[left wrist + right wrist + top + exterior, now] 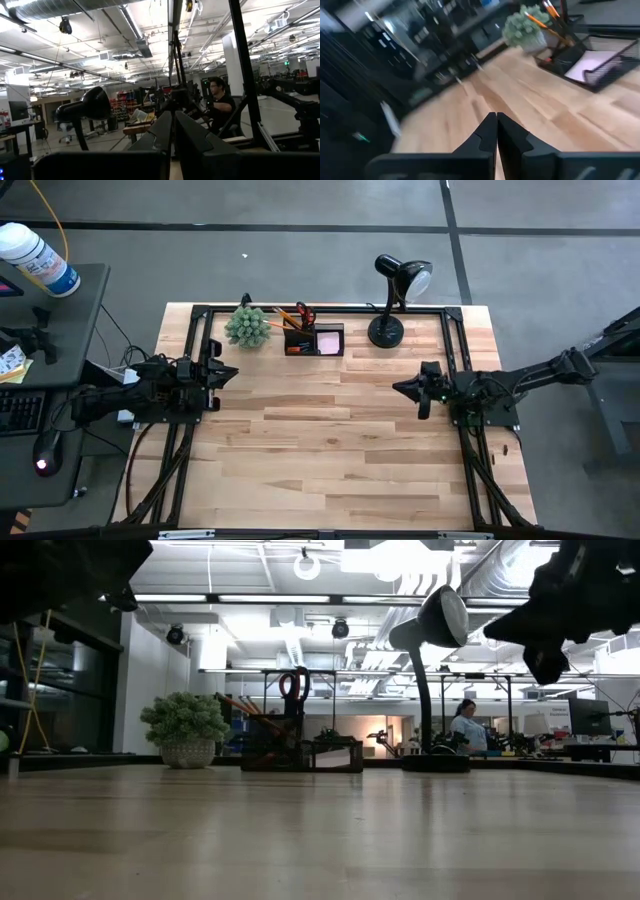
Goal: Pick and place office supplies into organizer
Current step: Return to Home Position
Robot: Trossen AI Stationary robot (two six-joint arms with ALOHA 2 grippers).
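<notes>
- The small black mesh desk organizer (298, 350) stands at the far edge of the light wooden table (330, 450), between the green spiky potted plant (247, 327) and the black desk lamp (400, 280).
- The red-handled scissors (303, 311) and thin orange pencils (284, 317) stand in its taller compartment. The pink square sticky-note pad (329, 340) lies in the lower one.
- The left gripper (230, 372) hovers over the table's left side, fingers pressed together on nothing (its wrist view shows them meeting edge to edge).
- The right gripper (398, 387) hovers over the right side, well apart from the organizer, likewise closed and empty.
- No loose supplies show on the bare wood, so I judge the sorting finished and only the retreat left.
- The main risk is the right arm, which has the lamp as its nearest neighbour. A wide swing homeward could clip the lamp and tip it onto the organizer.
- The scissors stand tall, so any jolt to the organizer could spill them.
</notes>
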